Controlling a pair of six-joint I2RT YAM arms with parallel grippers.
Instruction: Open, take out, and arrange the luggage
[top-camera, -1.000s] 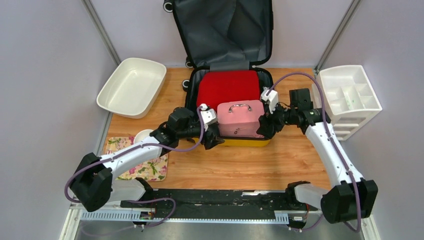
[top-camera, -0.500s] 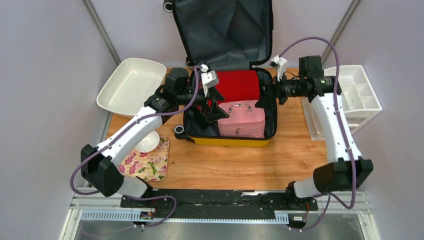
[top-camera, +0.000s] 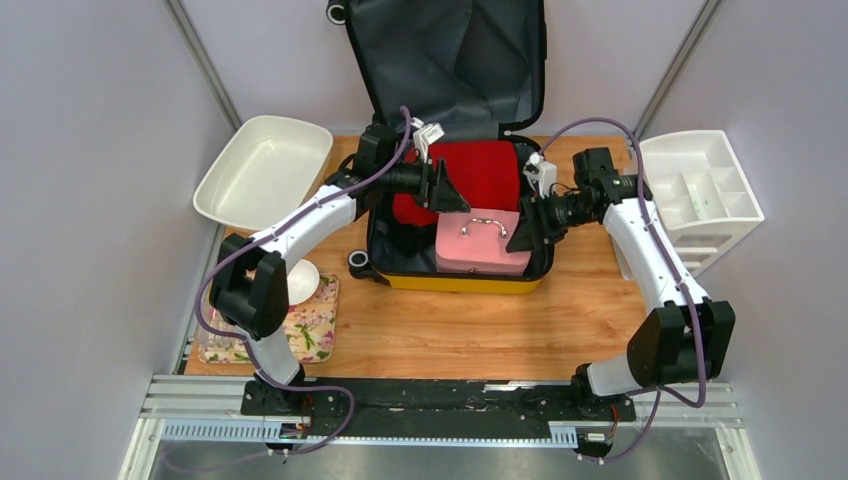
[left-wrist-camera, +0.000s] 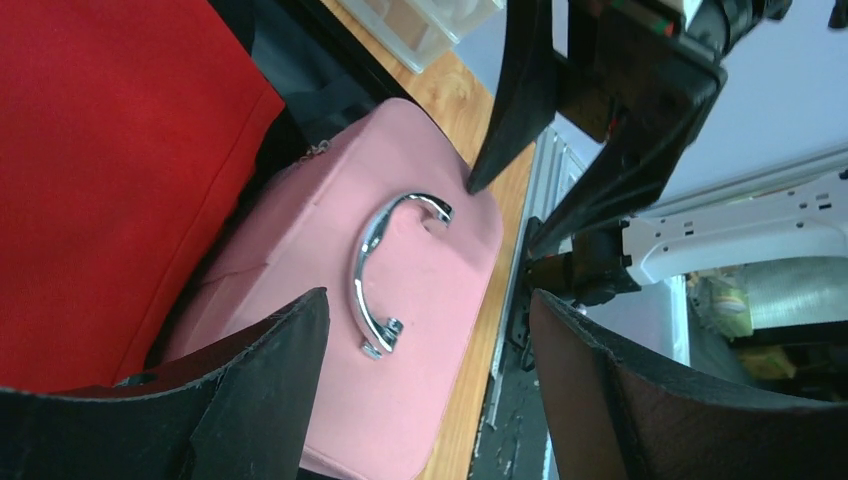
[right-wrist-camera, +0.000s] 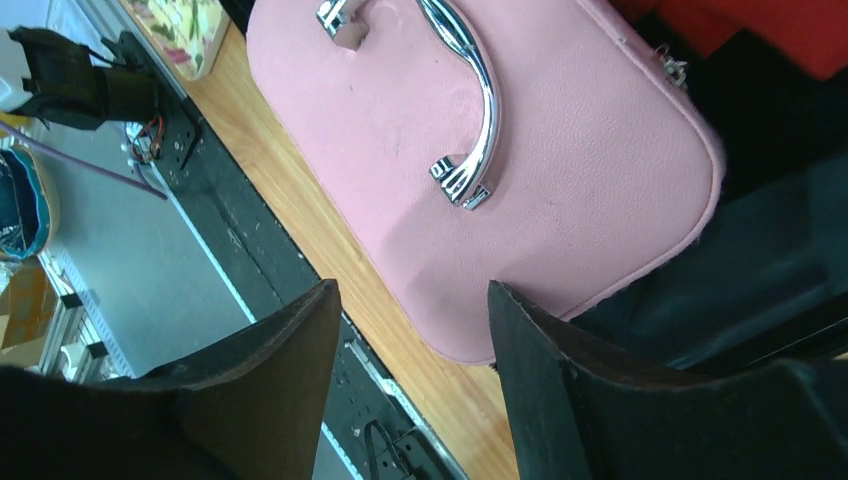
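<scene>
The yellow luggage (top-camera: 470, 284) lies open on the table, its dark grey lined lid (top-camera: 450, 60) leaning on the back wall. Inside it are a red soft item (top-camera: 485, 168) and a small pink case (top-camera: 482, 245) with a metal handle (top-camera: 483, 221). My left gripper (top-camera: 450, 192) is open and empty above the pink case's far left corner. My right gripper (top-camera: 522, 232) is open and empty at the case's right edge. In the left wrist view my left gripper (left-wrist-camera: 430, 330) looks down on the pink case (left-wrist-camera: 440, 300). In the right wrist view my right gripper (right-wrist-camera: 410, 310) hangs over the pink case (right-wrist-camera: 580, 130).
A white tray (top-camera: 262, 172) sits at the back left. A white compartment organizer (top-camera: 700, 195) stands at the right. A small white bowl (top-camera: 302, 280) rests on a floral mat (top-camera: 305, 332) at the front left. Bare wood table (top-camera: 480, 330) lies in front of the luggage.
The left arm rose from the luggage's front edge toward its back. In the last half second the left gripper moved toward the lid and the right gripper came back to the pink case's right edge.
</scene>
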